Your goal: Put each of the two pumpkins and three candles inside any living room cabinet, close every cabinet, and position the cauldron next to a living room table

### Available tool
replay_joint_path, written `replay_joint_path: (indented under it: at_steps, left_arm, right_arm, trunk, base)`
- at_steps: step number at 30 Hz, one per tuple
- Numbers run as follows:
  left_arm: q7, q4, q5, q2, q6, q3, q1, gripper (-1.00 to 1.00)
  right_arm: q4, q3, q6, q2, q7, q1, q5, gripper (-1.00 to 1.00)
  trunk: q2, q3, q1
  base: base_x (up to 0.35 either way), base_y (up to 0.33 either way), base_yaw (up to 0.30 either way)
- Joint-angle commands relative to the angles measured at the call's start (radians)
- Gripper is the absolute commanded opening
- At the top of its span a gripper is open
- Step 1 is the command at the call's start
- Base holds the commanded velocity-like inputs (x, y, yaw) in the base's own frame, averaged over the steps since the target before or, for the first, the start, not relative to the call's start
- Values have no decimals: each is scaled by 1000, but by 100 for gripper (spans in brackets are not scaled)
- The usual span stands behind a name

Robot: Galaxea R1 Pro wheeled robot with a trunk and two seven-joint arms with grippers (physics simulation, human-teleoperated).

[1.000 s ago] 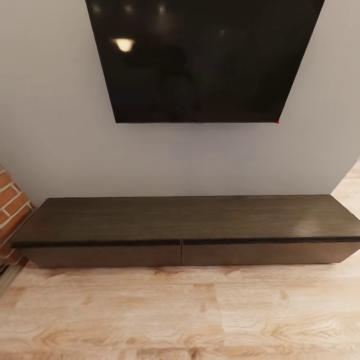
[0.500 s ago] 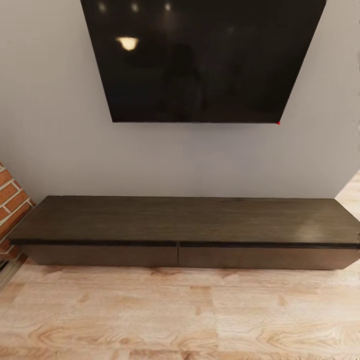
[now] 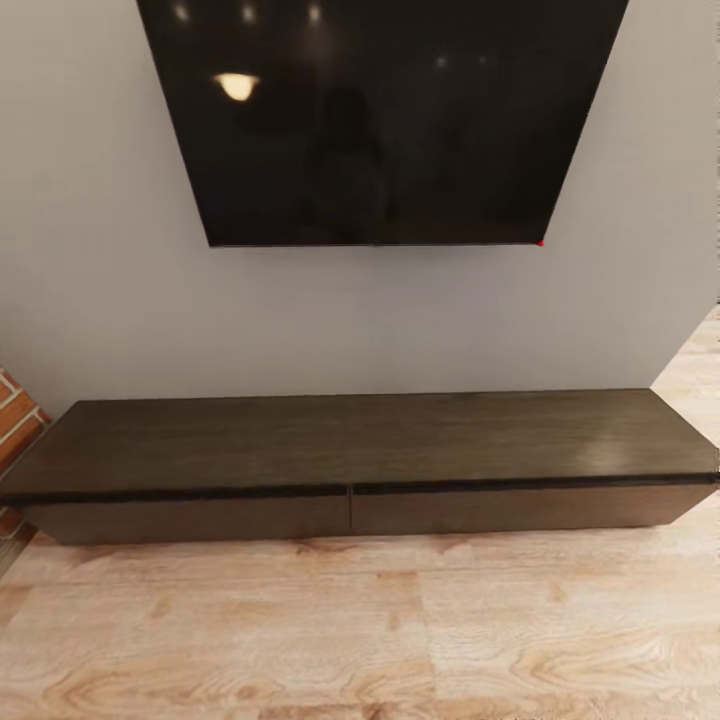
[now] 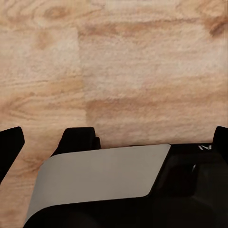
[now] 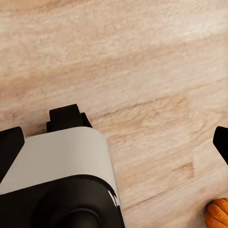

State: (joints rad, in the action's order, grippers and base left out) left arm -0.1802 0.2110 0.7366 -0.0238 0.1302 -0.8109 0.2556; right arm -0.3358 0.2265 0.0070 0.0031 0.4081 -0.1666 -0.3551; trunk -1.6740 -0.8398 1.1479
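Living room of a home, rendered in simulation.
Marked as such by a large dark screen [image 3: 380, 120] mounted on a pale grey wall [image 3: 110, 290], a long low dark-brown cabinet [image 3: 350, 450] set against that wall directly beneath, light wood-plank floor [image 3: 360, 630] in front, and a patch of red brick [image 3: 15, 420] at the cabinet's left end.

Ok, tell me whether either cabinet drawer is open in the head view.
No, both drawer fronts of the cabinet sit flush and shut.

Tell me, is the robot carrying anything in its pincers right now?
Nothing: both pincers, left pincer and right pincer, are open and empty over the wooden floor.
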Motion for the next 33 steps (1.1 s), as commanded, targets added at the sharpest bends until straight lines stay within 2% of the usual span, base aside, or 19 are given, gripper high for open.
replay_joint_path:
  at_steps: [1,13,19,21,24,25,26,27,28,30,32,33]
  left_arm:
    - [-5,2,7,0,4,-9,1,100]
    - [-14,77,6,2,7,-10,0,100]
    - [-12,88,6,3,30,-9,0,100]
    - [-11,119,6,7,44,-8,0,100]
    - [-15,185,9,37,47,-5,0,100]
    - [-17,230,12,63,41,-4,-1,100]
    - [-18,258,14,78,36,-3,-1,100]
    - [-20,425,43,171,-28,-1,-1,100]
    - [-21,465,55,194,-48,-1,-1,100]
    - [-23,658,124,306,-146,0,-1,100]
    - [-31,760,168,362,-198,4,-1,100]
    - [-54,859,209,409,-248,29,-1,100]
  right_arm:
    - [-2,8,0,-1,7,0,-8,100]
    - [-8,10,-1,2,7,-1,-6,100]
    - [-10,10,-3,1,7,0,-6,100]
    - [-11,9,-20,0,8,-1,-6,100]
    - [-11,8,-42,0,8,-1,-7,100]
    - [-11,7,-47,-1,8,-1,-8,100]
    - [-11,7,-49,-1,8,-1,-8,100]
    - [-11,5,-55,-2,8,-1,-8,100]
    - [-11,4,-55,-3,8,-1,-8,100]
    - [-12,3,-57,-4,8,-1,-8,100]
    - [-14,3,-57,-4,8,-1,-8,100]
    - [-21,2,-57,-5,8,-1,-8,100]
  trunk:
    - [0,-1,0]
    - [0,-1,0]
    - [-42,-20,23]
    - [-56,-26,31]
    - [-77,-35,42]
    - [-84,-38,46]
    - [-91,-41,50]
    - [-98,-45,54]
    - [-105,-48,57]
    - [-119,-54,65]
    - [-133,-60,73]
    - [-140,-63,77]
  base:
    - [3,13,-57]
    - [1,3,-12]
    - [0,0,0]
    - [0,0,0]
    - [0,0,0]
    - [0,0,0]
    - [0,0,0]
    - [0,0,0]
    - [0,0,0]
    - [0,0,0]
    - [0,0,0]
    - [0,0,0]
